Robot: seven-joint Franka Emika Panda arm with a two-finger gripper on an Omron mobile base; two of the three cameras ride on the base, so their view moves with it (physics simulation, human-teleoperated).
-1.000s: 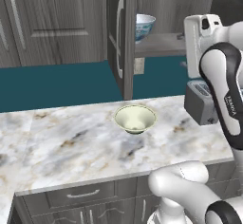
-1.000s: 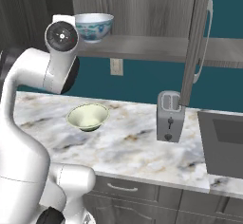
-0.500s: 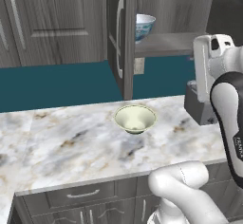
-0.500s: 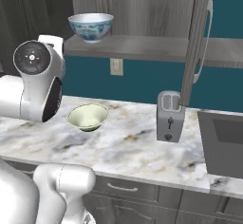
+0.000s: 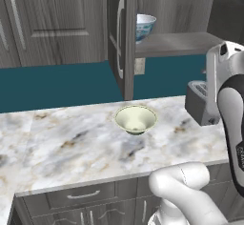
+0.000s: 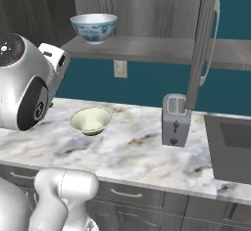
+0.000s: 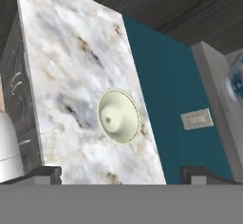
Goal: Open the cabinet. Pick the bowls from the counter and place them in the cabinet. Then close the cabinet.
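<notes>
On the counter (image 5: 71, 148), 1 unmarked cream bowl (image 5: 136, 119)

In the left base view the open cabinet door (image 5: 123, 38) hid the left part of the patterned bowl (image 5: 145, 25). In my hand view that bowl (image 7: 236, 80) was cut off by the right edge and blurred. My own arm covered part of the toaster (image 5: 202, 102) there. The sink (image 6: 230, 147) ran off the right edge of the right base view.
</notes>
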